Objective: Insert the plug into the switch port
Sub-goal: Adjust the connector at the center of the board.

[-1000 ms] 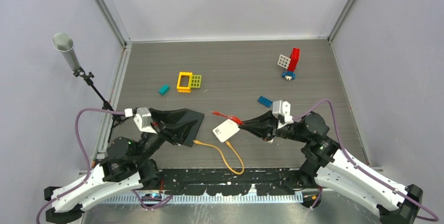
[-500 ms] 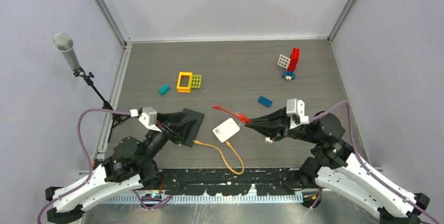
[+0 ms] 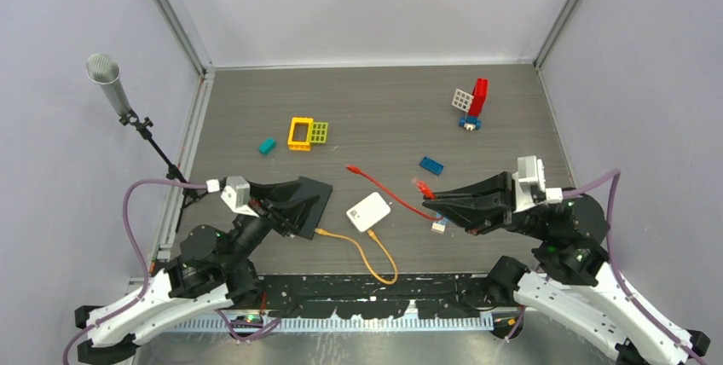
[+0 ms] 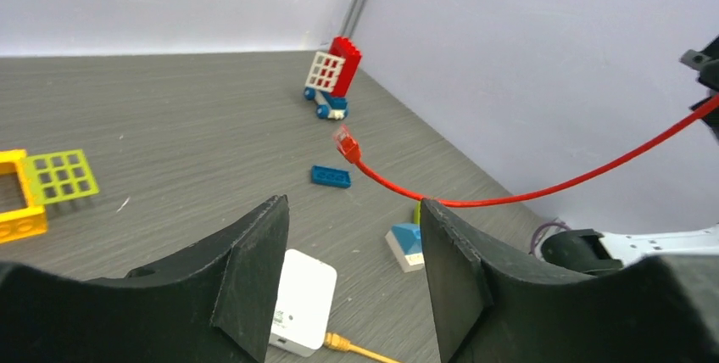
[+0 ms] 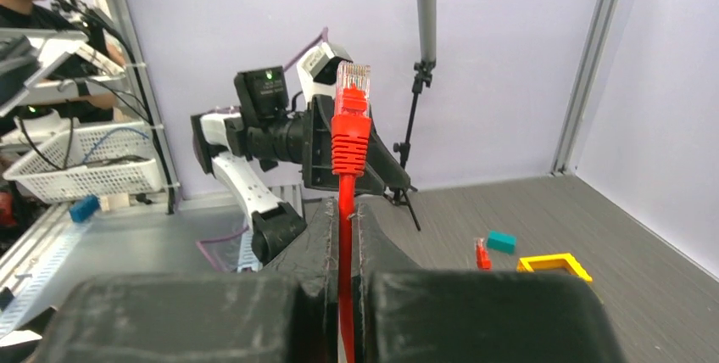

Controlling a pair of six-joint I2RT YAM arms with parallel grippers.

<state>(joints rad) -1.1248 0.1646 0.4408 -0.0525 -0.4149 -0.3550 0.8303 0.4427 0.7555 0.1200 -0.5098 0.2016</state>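
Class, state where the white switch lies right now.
Top view: the white switch lies front-centre on the table, between the open left gripper and the right gripper holding the red cable.

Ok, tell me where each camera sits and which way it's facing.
Top external: above and behind the bases, looking down on the table; both arms show.
Left wrist: on the left arm, facing far-right over the white switch; its open fingers frame the view.
Right wrist: on the right arm, facing left toward the left arm and microphone; its fingers clamp the red cable.
Shared: top and left wrist both show the white switch and red cable.
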